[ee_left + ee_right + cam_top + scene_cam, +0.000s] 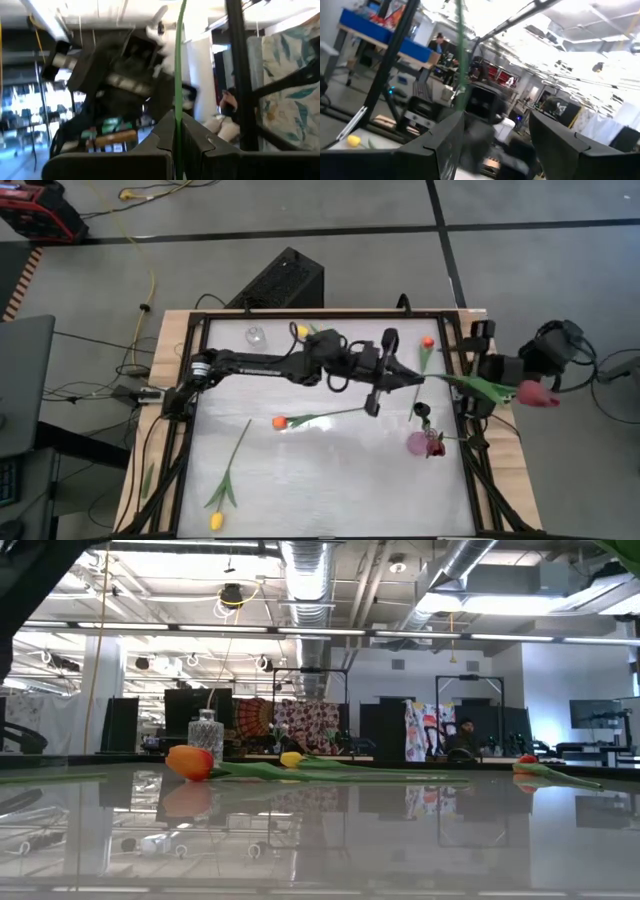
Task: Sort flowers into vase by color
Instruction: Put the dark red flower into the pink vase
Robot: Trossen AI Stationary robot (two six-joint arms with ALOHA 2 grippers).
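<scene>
My left gripper [177, 145] is clenched on a thin green stem [178, 65] running straight out from between its fingers toward the right arm. The right gripper [492, 135] is closing, still about half open, and the stem [461, 55] passes beside its one finger. The pink tulip head [537, 393] hangs past the table's right edge (a handover, I judge).

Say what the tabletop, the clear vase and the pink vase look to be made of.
Tabletop: glossy, likely glass or polished sheet; the low view shows it mirroring lights and the orange tulip. Clear vase: faceted transparent glass, or clear plastic. Pink vase: translucent tinted glass or plastic; too small to tell.
</scene>
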